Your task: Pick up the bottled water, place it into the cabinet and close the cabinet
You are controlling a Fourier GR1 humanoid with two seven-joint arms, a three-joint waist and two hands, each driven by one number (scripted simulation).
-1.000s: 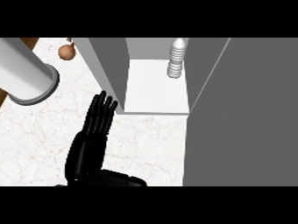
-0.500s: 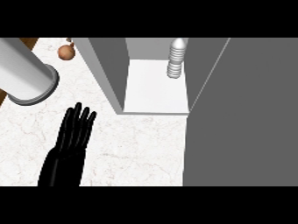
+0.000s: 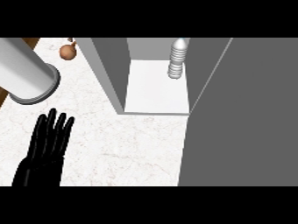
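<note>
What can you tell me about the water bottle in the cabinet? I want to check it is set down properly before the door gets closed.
The ribbed, pale grey bottled water stands upright on the white floor of the open grey cabinet, toward the back on the right, close to the cabinet's right side. Its body shows stacked ridges and narrows to a rounded top. No hand touches it, and nothing else shows in the cabinet beside it.
</note>
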